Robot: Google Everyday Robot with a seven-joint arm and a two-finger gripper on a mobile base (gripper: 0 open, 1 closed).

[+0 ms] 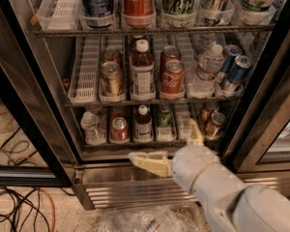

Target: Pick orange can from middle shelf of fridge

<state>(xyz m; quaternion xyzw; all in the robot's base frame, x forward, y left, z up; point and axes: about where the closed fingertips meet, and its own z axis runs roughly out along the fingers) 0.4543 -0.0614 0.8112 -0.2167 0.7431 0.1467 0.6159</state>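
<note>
My cream two-finger gripper (163,141) hangs empty, fingers spread wide, low before the stainless-steel, glass-doored drinks fridge (135,193), level with its bottom rack. Higher up, the small copper-orange can (111,78) stands upright at the front of its white slotted lane on the middle wire shelf (87,71), placed forward for easy reach, I judge, just beside a white-capped labelled bottle (142,74).

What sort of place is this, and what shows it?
Likely a workplace drinks corner: a commercial glass-door fridge full of cans, loose cables on the floor, and the gripper, open, before its lowest shelf.
</note>
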